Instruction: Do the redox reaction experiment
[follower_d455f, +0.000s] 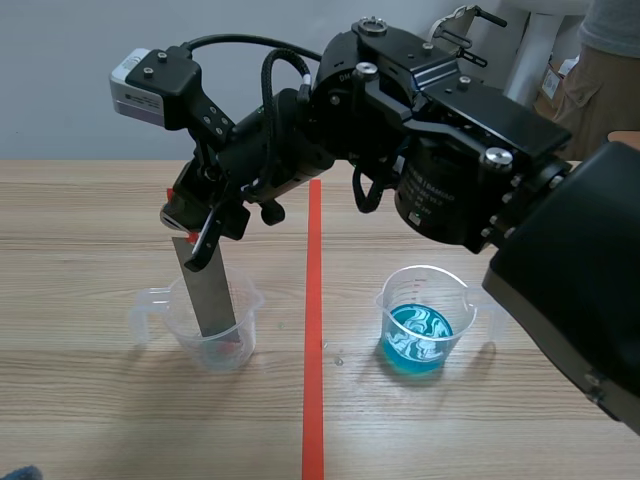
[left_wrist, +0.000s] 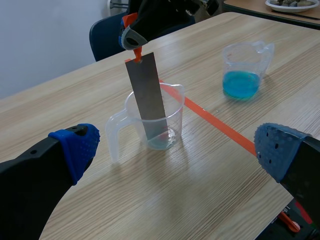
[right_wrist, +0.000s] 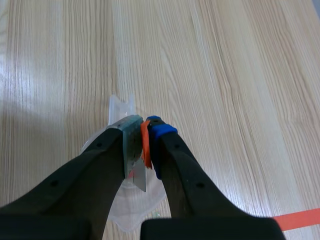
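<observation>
**Metal strip stood in clear cup**

The right gripper pinches the strip's top end, so its foot reaches inside the cup — likely staged for the blue cup, well apart on the surface. The left gripper stands wide, holding nothing.

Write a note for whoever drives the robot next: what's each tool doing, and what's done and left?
Right tool: shut on the top of the flat grey metal strip.
Strip's lower end stands tilted inside the clear plastic handled cup.
Left tool: open, empty, near that cup.
Second clear plastic cup holds blue liquid, standing apart.
Done: strip in first cup. Left: probably getting strip and blue liquid together.
</observation>
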